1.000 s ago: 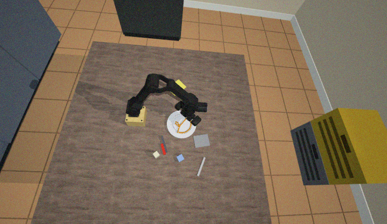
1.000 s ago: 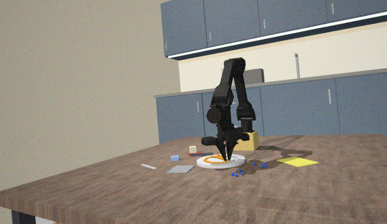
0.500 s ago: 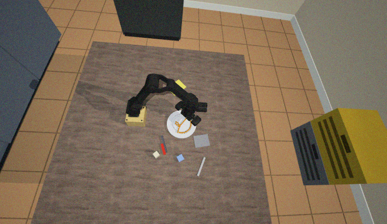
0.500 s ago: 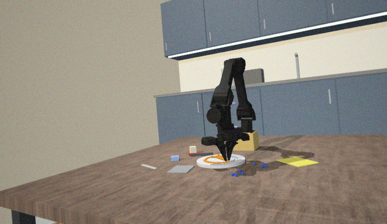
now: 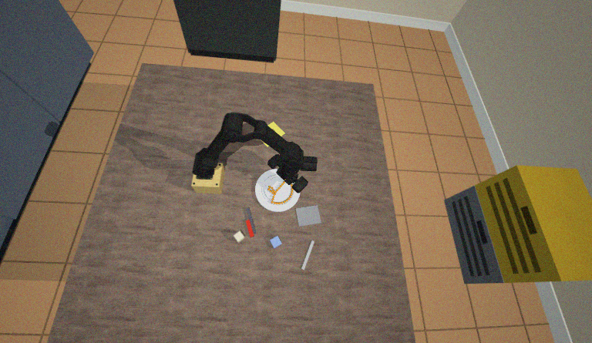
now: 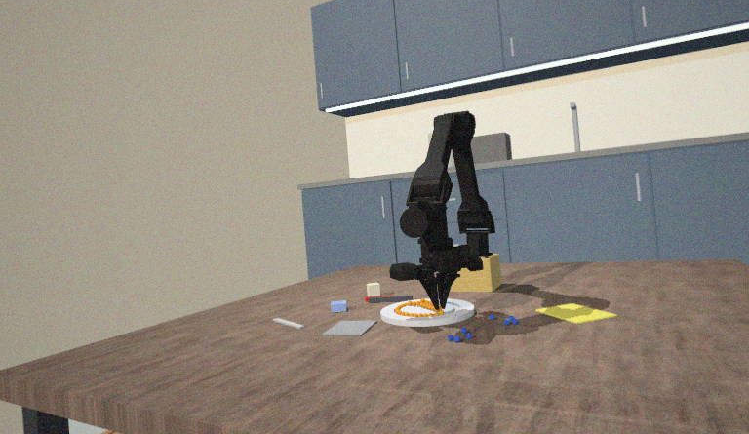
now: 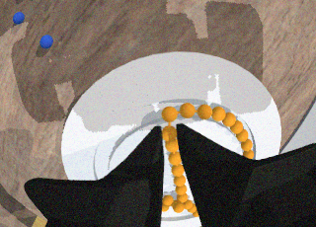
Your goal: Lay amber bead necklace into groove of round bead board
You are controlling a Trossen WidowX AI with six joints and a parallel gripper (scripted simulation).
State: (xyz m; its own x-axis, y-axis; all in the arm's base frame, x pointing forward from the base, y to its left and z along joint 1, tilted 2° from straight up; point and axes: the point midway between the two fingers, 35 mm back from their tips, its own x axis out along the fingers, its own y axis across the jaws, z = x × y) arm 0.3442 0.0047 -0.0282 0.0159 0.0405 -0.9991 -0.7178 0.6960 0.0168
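The amber bead necklace (image 5: pixel 279 203) (image 6: pixel 417 315) (image 7: pixel 187 110) lies on the white round bead board (image 5: pixel 262 200) (image 6: pixel 462 315) (image 7: pixel 123 89). In the wrist view, one run of beads curves along the groove's far and right side. Another run crosses the board's middle between my fingers to a bunched part near the lower edge. The groove's left arc shows without beads. My gripper (image 6: pixel 440 307) (image 7: pixel 169 131) is low at the board, shut on a bead of the necklace near the far bend. The fingers hide part of the board and necklace.
Several small blue beads (image 6: pixel 456 338) (image 7: pixel 46 41) and a yellow square (image 5: pixel 276 129) (image 6: pixel 575 313) lie near the board. A grey square (image 5: pixel 307 215) (image 6: pixel 350 328), blue block (image 5: pixel 275 241) (image 6: pixel 338 306), cream cube (image 5: pixel 238 236), red-and-dark stick (image 5: pixel 249 228) and pale rod (image 5: pixel 307 255) lie around it.
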